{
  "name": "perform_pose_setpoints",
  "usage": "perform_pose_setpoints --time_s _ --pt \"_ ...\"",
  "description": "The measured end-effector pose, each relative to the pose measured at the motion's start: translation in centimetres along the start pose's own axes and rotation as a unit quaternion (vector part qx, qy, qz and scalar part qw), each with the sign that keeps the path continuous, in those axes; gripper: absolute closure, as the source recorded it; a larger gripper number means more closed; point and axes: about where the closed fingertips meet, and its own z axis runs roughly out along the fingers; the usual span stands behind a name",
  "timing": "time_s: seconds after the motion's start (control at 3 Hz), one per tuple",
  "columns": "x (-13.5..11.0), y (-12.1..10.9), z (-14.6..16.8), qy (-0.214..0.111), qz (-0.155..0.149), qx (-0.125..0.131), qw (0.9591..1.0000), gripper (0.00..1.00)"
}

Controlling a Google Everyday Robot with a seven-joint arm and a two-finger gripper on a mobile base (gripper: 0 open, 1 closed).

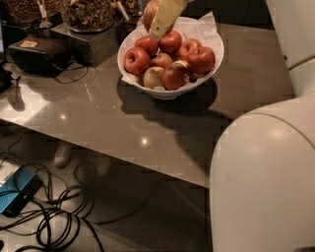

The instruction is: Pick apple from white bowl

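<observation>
The white bowl, lined with crinkled white paper, stands at the back of the grey table and holds several red apples and one pale one. My gripper is at the top edge of the camera view, above the bowl's back left rim. One cream finger shows in front. It is shut on the apple, a reddish round fruit held clear of the pile; most of the apple is hidden behind the finger and cut off by the frame's edge.
A black box with a cable and jars of nuts stand left of the bowl. My white body fills the lower right. Cables and a blue device lie on the floor below the table's front edge.
</observation>
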Motion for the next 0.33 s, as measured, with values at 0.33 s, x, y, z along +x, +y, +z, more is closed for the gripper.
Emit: perform_pose_setpoints --time_s 0.33 --pt "-0.87 -0.62 0.47 -0.014 -0.001 0.009 0.9999 1.0"
